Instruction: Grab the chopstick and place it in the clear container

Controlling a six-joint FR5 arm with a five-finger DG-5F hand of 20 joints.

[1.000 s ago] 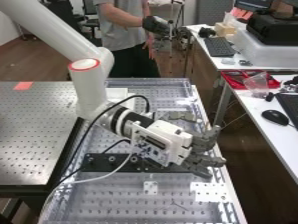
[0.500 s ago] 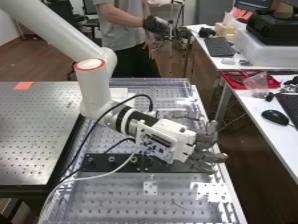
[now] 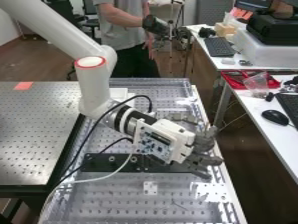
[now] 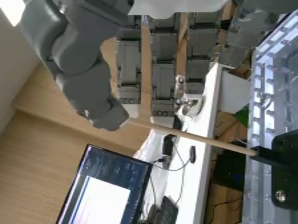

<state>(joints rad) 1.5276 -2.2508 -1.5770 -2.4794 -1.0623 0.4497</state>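
The high view shows one hand (image 3: 207,160) over one end of one black mounting plate (image 3: 106,163); the wrist view shows one wooden chopstick (image 4: 199,138) pinched between thumb (image 4: 106,112) and fingers (image 4: 163,109), its far end at the plate's edge.

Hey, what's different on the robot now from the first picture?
The arm's red-ringed joint has shifted a little toward the high view's right and slightly up. The hand has shifted only slightly with it. I can't tell whether the chopstick has moved. The black mounting block and the computer mouse stayed put.
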